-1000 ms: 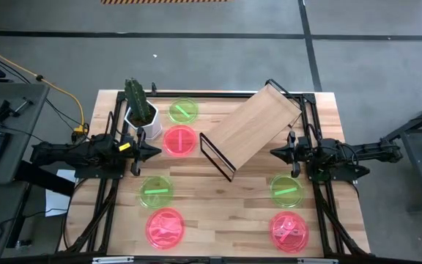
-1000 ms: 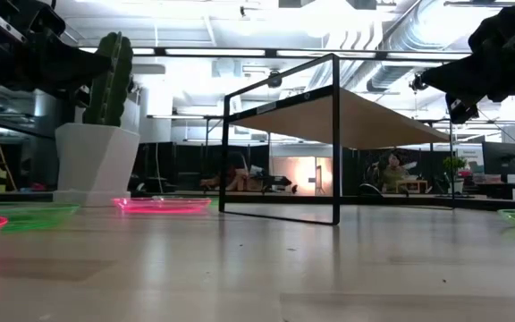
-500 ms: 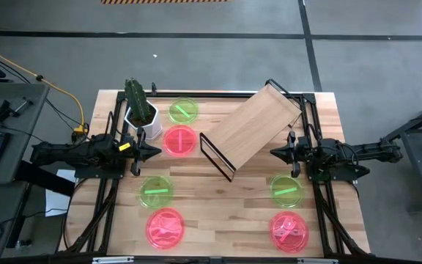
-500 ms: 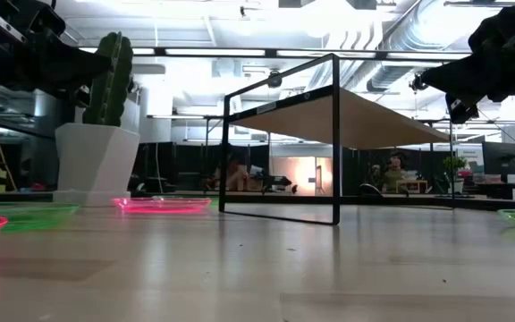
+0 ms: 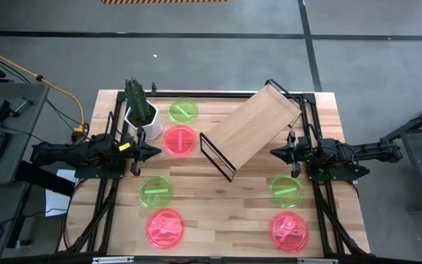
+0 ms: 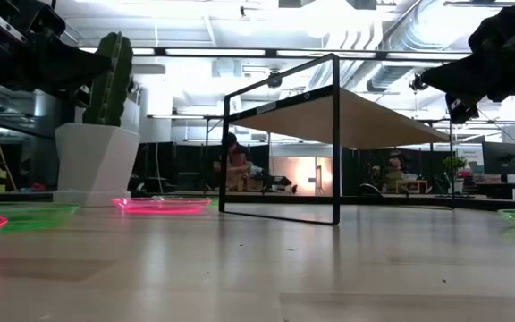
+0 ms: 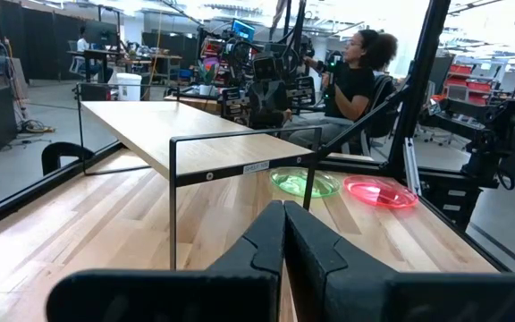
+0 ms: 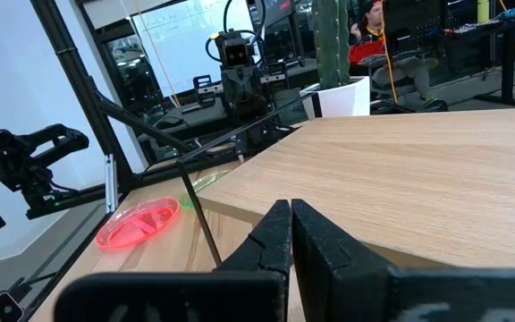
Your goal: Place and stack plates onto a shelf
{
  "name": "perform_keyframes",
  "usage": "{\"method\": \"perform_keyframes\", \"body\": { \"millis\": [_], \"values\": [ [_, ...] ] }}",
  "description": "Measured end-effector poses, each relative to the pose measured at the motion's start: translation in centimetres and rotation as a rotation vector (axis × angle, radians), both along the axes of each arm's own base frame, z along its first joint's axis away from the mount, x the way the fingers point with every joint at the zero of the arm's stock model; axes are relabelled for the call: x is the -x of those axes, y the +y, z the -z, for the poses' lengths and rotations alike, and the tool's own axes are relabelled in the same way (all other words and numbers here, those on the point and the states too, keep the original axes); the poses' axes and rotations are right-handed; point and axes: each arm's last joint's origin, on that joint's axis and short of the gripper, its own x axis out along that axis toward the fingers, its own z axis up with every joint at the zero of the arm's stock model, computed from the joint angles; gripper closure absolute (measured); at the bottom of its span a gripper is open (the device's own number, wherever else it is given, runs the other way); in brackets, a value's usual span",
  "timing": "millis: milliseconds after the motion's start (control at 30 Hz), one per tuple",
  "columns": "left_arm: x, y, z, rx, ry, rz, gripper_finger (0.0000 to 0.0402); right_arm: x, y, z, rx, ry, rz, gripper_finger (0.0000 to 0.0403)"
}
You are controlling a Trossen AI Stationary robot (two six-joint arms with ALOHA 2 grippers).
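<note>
Six translucent plates lie flat on the table. A green plate (image 5: 184, 111) and a pink plate (image 5: 180, 140) sit by the far left. Another green plate (image 5: 156, 191) and pink plate (image 5: 165, 228) are near left. A third green plate (image 5: 287, 190) and pink plate (image 5: 289, 230) are near right. The plywood shelf (image 5: 253, 128) stands slantwise at the middle on its black wire frame (image 6: 335, 143). My left gripper (image 5: 158, 152) hovers shut above the table, left of the shelf. My right gripper (image 5: 273, 152) hovers shut to the shelf's right. Both fingertip pairs meet in the wrist views (image 7: 283, 207) (image 8: 291, 206).
A white pot with a cactus (image 5: 141, 114) stands at the far left, beside the far green plate. Black frame rails (image 5: 310, 125) run along the table's left, right and far edges. Bare wood lies between the shelf and the near edge (image 5: 226, 213). People sit in the room beyond (image 7: 351, 76).
</note>
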Motion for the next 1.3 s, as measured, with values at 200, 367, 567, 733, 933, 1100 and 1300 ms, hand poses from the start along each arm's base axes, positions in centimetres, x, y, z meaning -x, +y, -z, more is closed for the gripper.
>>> {"method": "perform_keyframes", "body": {
  "millis": [200,367,567,733,933,1100,1300],
  "values": [
    [0.0,0.0,0.0,0.000,0.000,0.000,0.0401,0.0,0.0,0.0,0.000,0.000,0.000,0.0403],
    [0.0,0.0,0.0,0.000,0.000,0.000,0.0401,0.0,0.0,0.0,0.000,0.000,0.000,0.0403],
    [0.0,0.0,0.0,0.000,0.000,0.000,0.0401,0.0,0.0,0.0,0.000,0.000,0.000,0.0403],
    [0.0,0.0,0.0,0.000,0.000,0.000,0.0401,0.0,0.0,0.0,0.000,0.000,0.000,0.0403],
    [0.0,0.0,0.0,0.000,0.000,0.000,0.0401,0.0,-0.1,-0.2,0.029,-0.020,0.035,0.0403],
    [0.0,0.0,0.0,0.000,0.000,0.000,0.0401,0.3,-0.4,-2.2,-0.091,-0.232,0.122,0.0403],
    [0.0,0.0,0.0,0.000,0.000,0.000,0.0401,0.0,0.6,-3.6,-0.136,-0.365,-0.171,0.0403]
  ]
}}
